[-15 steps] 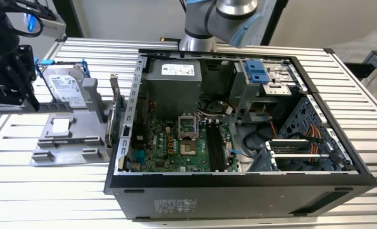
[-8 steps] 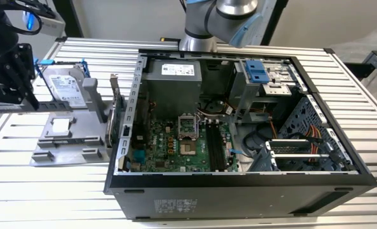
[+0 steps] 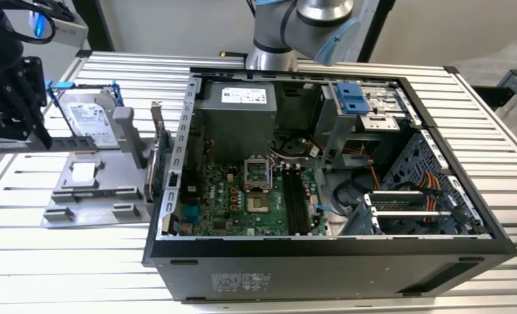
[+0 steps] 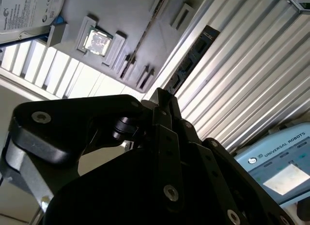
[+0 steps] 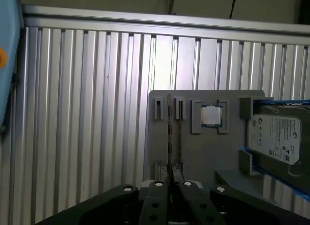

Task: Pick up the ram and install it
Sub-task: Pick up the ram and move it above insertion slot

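Note:
My black gripper [image 3: 18, 91] hangs at the exterior view's far left, above the table and beside the grey parts holder [image 3: 88, 196]. It is shut on the ram [image 4: 194, 56], a slim dark blue-green stick that reaches out from the fingertips [image 4: 163, 97]. In the first wrist view the ram [image 5: 169, 138] shows edge-on as a thin line rising from between the fingers [image 5: 157, 188], over the holder's narrow slots [image 5: 158, 109]. The open computer case [image 3: 328, 268] lies in the middle, its motherboard memory slots [image 3: 293, 196] facing up.
The holder carries a silver hard drive with blue clips [image 3: 93, 121] and a small square chip [image 5: 211, 116]. A card with a metal bracket [image 3: 159, 157] stands between the holder and the case. The arm's base [image 3: 276, 39] stands behind the case. The tabletop is ribbed aluminium [image 5: 87, 113].

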Robot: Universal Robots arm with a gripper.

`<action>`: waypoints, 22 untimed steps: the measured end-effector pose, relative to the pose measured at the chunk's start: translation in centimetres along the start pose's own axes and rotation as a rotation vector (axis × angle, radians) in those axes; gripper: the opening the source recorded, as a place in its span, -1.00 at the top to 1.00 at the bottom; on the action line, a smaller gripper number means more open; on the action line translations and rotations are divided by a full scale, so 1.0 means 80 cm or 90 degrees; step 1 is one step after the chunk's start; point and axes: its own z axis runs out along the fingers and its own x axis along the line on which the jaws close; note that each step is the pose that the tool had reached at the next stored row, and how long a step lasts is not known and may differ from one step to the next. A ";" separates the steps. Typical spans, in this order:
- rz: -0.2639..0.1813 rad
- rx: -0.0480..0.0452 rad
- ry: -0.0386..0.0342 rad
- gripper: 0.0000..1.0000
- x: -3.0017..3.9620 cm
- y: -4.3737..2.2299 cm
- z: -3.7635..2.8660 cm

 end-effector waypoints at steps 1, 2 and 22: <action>0.000 0.0000 0.0000 1.00 0.0000 0.0001 -0.0009; 0.000 0.0000 0.0000 1.00 0.0000 0.0001 -0.0019; 0.000 0.0001 -0.0001 1.00 -0.0004 0.0006 -0.0184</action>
